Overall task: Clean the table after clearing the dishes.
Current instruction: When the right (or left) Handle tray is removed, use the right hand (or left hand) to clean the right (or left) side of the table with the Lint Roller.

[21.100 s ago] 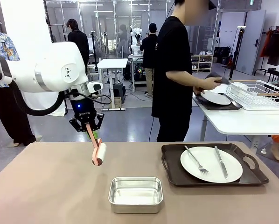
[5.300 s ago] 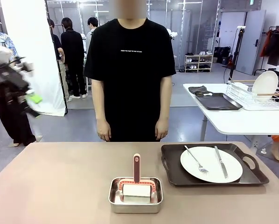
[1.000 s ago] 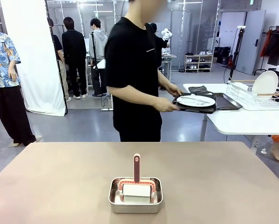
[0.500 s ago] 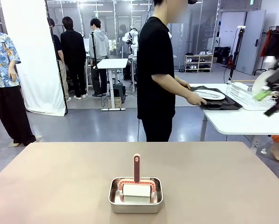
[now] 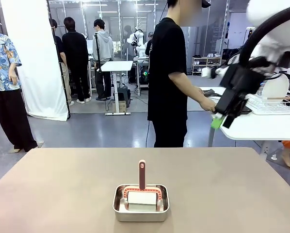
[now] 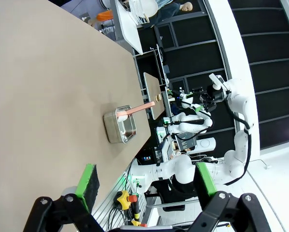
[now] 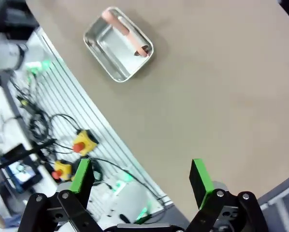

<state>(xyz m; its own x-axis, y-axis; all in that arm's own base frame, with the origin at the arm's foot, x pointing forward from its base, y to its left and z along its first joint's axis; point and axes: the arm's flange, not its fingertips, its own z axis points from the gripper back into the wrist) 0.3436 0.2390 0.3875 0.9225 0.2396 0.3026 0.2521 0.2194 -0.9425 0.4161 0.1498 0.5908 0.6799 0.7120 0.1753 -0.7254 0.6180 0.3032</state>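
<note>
The brownish table (image 5: 62, 184) holds a steel pan (image 5: 141, 203) at its near middle. In the pan stands a white cleaning roller with a pink handle (image 5: 142, 174). My right gripper (image 5: 221, 121) hangs high over the table's far right, blurred by motion. In the right wrist view the right gripper (image 7: 140, 176) is open and empty, far above the pan (image 7: 118, 46). My left gripper (image 6: 147, 180) is open and empty too, well away from the pan (image 6: 119, 127). The dishes are mostly hidden behind my right arm; a white plate (image 5: 277, 90) stands in the wire rack.
A person in a black shirt (image 5: 168, 77) stands past the far edge, reaching with a hand (image 5: 209, 104) to the white side table (image 5: 261, 127) at the far right. Other people stand farther back on the left.
The person carried the tray with the plate to the white side table. My right arm has swung in from the right edge to over the table's far right.
</note>
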